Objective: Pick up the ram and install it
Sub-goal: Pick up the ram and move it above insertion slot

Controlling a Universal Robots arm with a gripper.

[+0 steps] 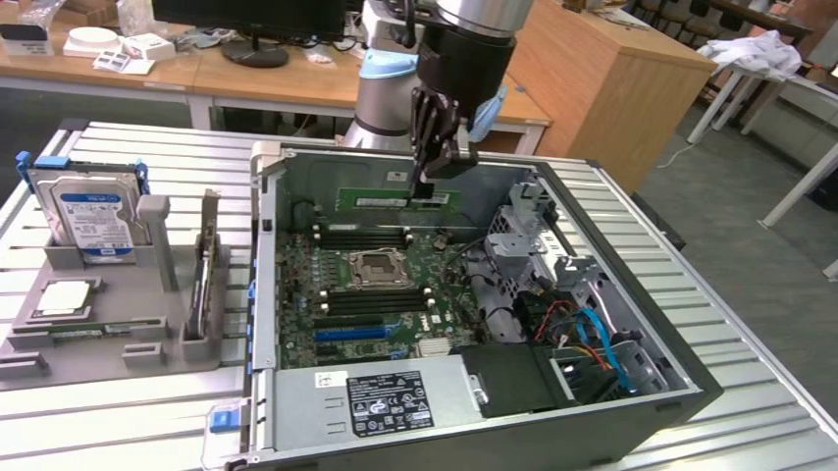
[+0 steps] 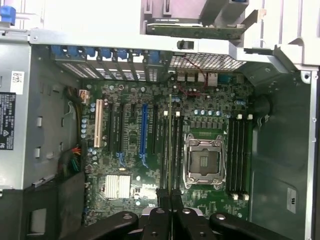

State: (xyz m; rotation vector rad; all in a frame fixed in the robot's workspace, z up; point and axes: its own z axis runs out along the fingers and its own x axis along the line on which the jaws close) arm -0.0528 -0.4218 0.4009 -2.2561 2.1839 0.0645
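Observation:
My gripper [image 1: 427, 194] hangs inside the open computer case [image 1: 269, 294], shut on the ram [image 1: 373, 200], a thin green stick held level by its long edge. The stick hovers above the motherboard [image 1: 380, 294], over the memory slots [image 1: 367, 236] between the empty processor socket [image 1: 373, 265] and the blue slot. In the wrist view the ram [image 2: 170, 150] appears edge-on as a thin line running out from my gripper [image 2: 170, 197]. It lines up with the slots [image 2: 176, 145] beside the socket [image 2: 205, 162]. It stands clear of them.
A grey parts tray [image 1: 78, 343] at the exterior view's left holds a blue-labelled hard drive [image 1: 94, 221] upright and a square silver processor chip [image 1: 66, 297]. Inside the case are a power supply [image 1: 389, 402], coloured cables [image 1: 590, 334] and a drive cage [image 1: 531, 231].

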